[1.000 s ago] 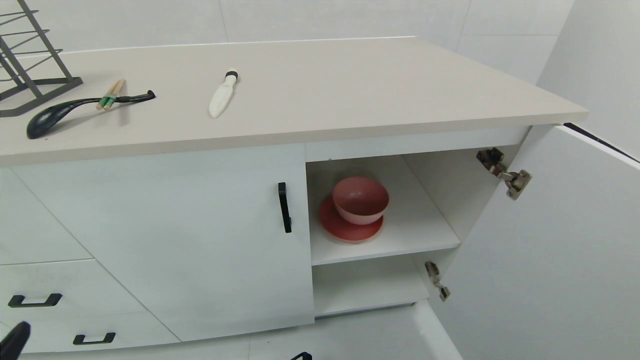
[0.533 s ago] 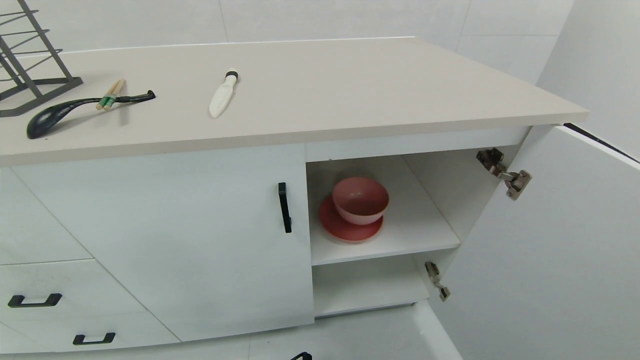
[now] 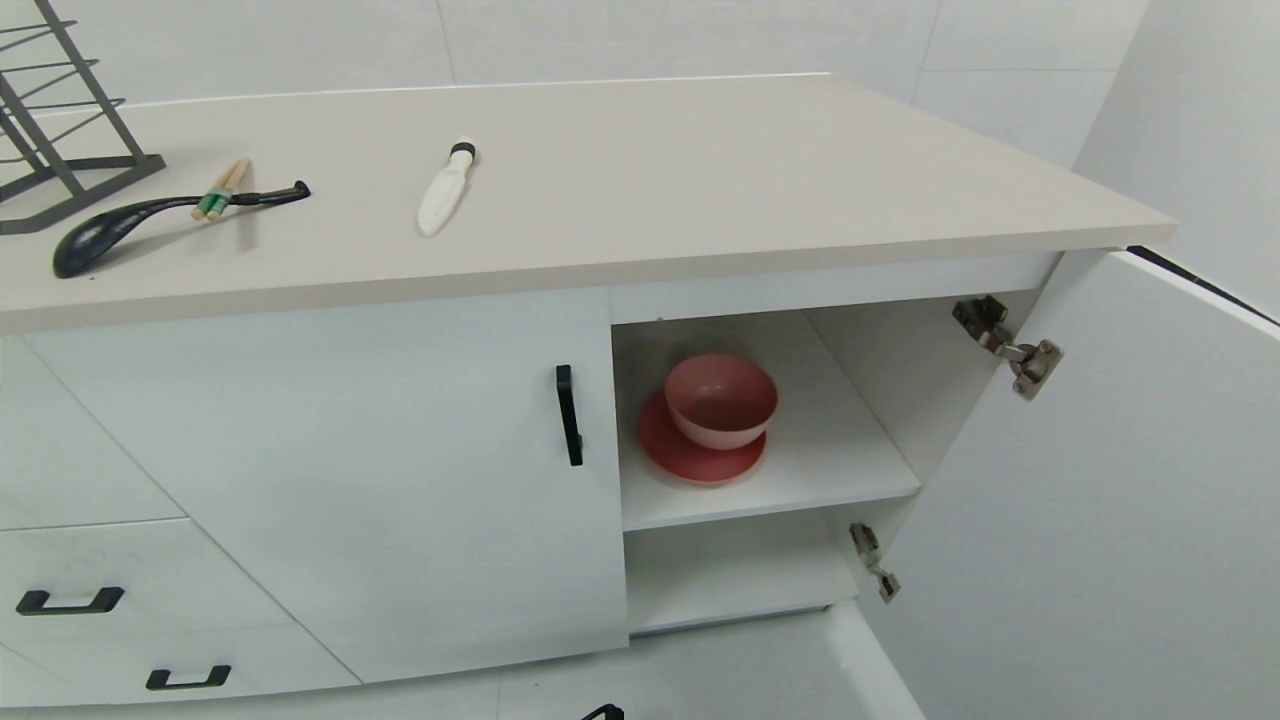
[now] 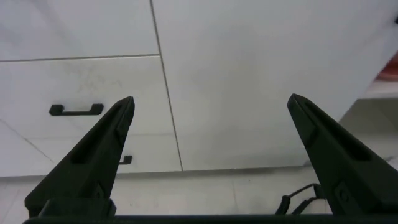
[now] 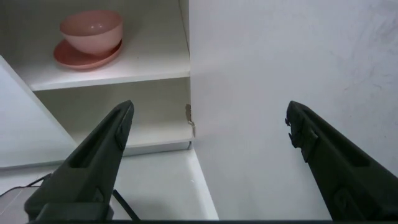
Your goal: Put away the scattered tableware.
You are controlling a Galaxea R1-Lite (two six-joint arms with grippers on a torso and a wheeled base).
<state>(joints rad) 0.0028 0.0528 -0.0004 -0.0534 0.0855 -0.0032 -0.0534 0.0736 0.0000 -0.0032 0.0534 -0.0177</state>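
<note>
1. Left wrist view: the left gripper [image 4: 210, 101] is released. Its two dark fingers [image 4: 93, 155] are spread wide with nothing between them. It faces the white cabinet front, with a black drawer handle [image 4: 76, 110] beyond one finger.
2. In the right wrist view, the right gripper [image 5: 209, 106] is also spread wide and empty. It hangs in front of the open compartment, with the open door [image 5: 292, 93] behind one finger and a small metal hinge [image 5: 191, 120] at the door's edge.
3. Beyond that gripper, a pink bowl [image 3: 721, 398] sits upright on a red plate [image 3: 700, 455]. Both rest on the upper shelf [image 3: 850, 470] of the open compartment, right of centre in the head frame. The plate's rim shows around the bowl's near side.
4. A lower shelf [image 3: 730, 575] lies beneath them.
5. Just left of the compartment, the closed door carries a vertical black handle [image 3: 569, 414] near the frame's centre.
6. Above, the beige countertop [image 3: 750, 170] spans the upper half of the head frame.
7. A white utensil [image 3: 446, 188] with a black band at its handle lies on the counter, upper centre-left, well apart from the other pieces.
8. A black ladle [image 3: 130, 220] lies flat at the upper left, its bowl end toward the left edge.
9. A pair of chopsticks [image 3: 222, 188] lies across the ladle's handle.
10. A dark wire rack [image 3: 60, 130] stands in the top left corner, just beside the ladle.
</note>
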